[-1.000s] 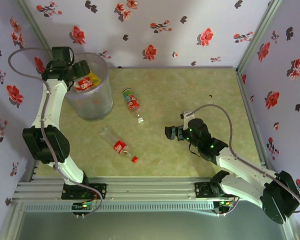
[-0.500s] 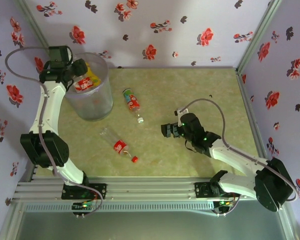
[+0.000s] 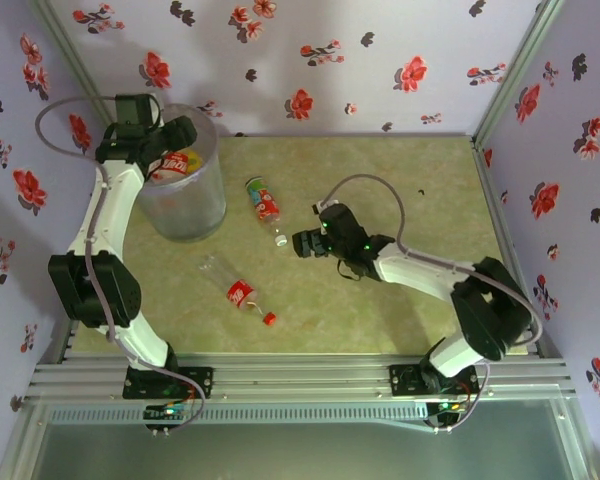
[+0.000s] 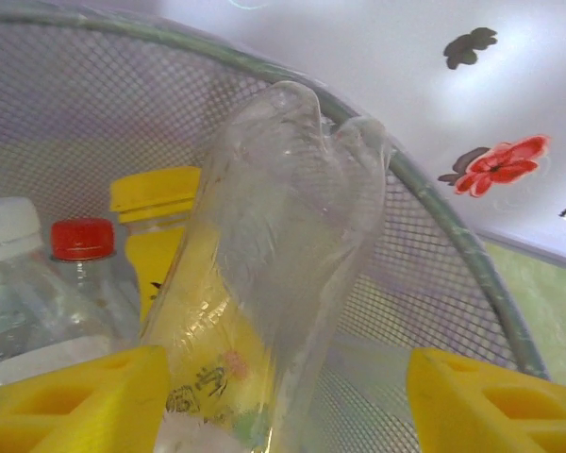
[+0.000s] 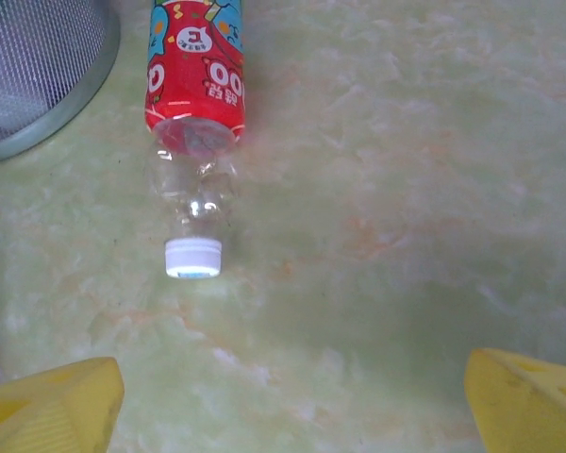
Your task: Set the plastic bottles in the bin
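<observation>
Left gripper (image 4: 288, 366) stands open over the bin (image 3: 200, 200), where the clear bottle (image 4: 283, 236) lies; right gripper (image 3: 302, 243), open, empty, faces the white-capped bottle (image 5: 196, 113).

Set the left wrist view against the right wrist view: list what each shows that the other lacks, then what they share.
Left wrist, not right wrist: a crumpled clear bottle between the left gripper's fingers, with a yellow-capped bottle, a red-capped bottle and a white-capped bottle behind it inside the bin, plus the flowered wall.
Right wrist, not left: a red-labelled bottle lying on the table ahead of the open, empty right gripper.
Both: the bin's mesh wall, the table, yellow fingertips at the bottom corners.
</observation>
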